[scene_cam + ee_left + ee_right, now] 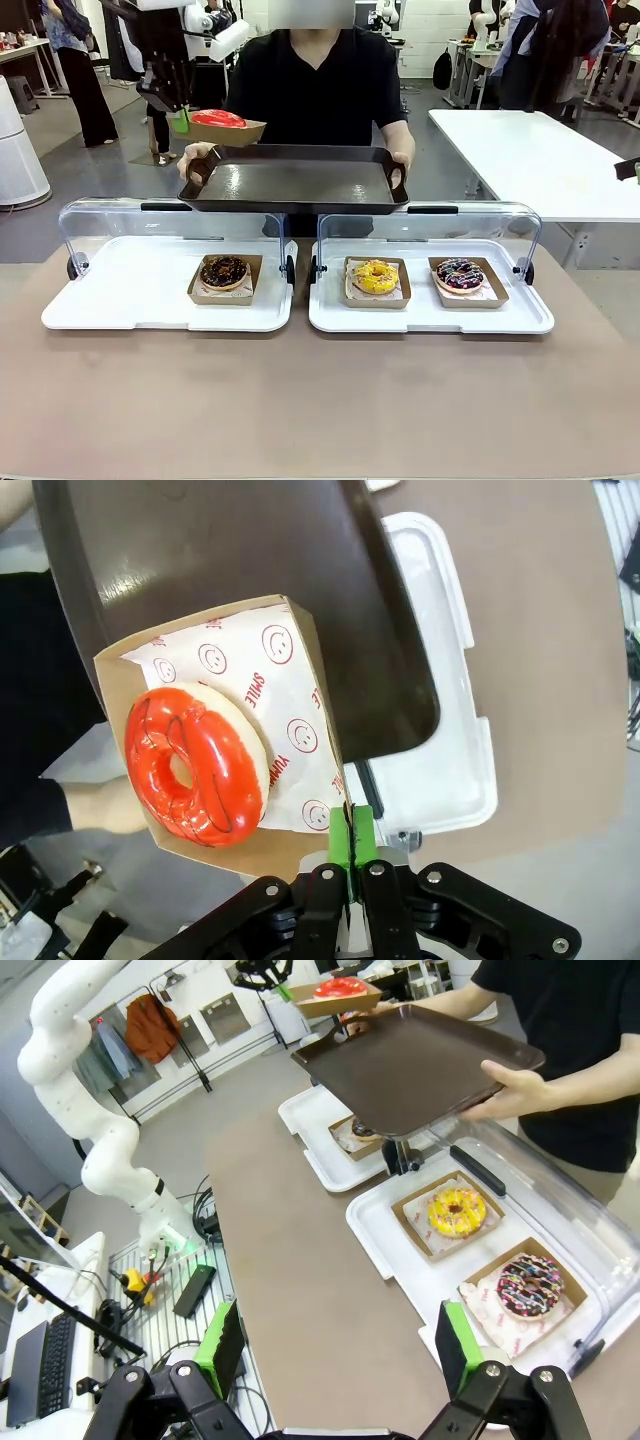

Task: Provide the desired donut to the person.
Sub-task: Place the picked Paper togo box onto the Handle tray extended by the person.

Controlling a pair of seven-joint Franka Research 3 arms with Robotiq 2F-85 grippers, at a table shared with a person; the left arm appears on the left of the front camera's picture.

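The left gripper (351, 830) has its green pads (364, 828) pinched tight on the rim of a brown cardboard tray (300, 640) carrying the red-glazed ring donut (195, 765), and its wrist view reveals the smiley-printed paper liner (290, 705) underneath. The front view places the donut over the left end of the dark rectangular serving tray (295, 185) held by the person (315, 90). The right gripper (340, 1350) gapes wide, empty.

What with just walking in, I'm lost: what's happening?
The left claw, shut on the edge of a cardboard box with a red donut, holds it over the edge of a dark tray that the person holds in both hands. A chocolate donut, a yellow donut and a sprinkled donut sit in white display cases. The right claw is open.
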